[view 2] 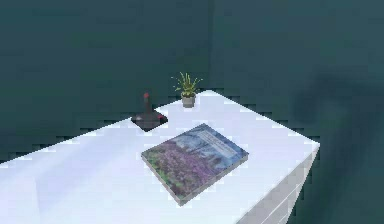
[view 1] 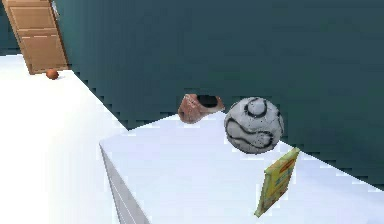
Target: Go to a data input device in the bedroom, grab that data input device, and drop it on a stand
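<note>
White tabletop (view 2: 265, 135) against teal walls (view 2: 90, 50) carries book (view 2: 195, 160), joystick (view 2: 148, 119), potted plant (view 2: 186, 88).

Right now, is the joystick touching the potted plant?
Apart. The arm side view shows a strip of bare white tabletop between the joystick and the plant.

Lit softly and evenly: brightest on the white top of the bench (view 2: 265, 135), fading to pale grey toward its near left end and on its side face. Dim across the dark teal wall (view 2: 90, 60) behind the bench, a shade lighter right of the corner, with a broad soft shadow beside the bench's right end. Faint shadows under the things on the bench.
</note>
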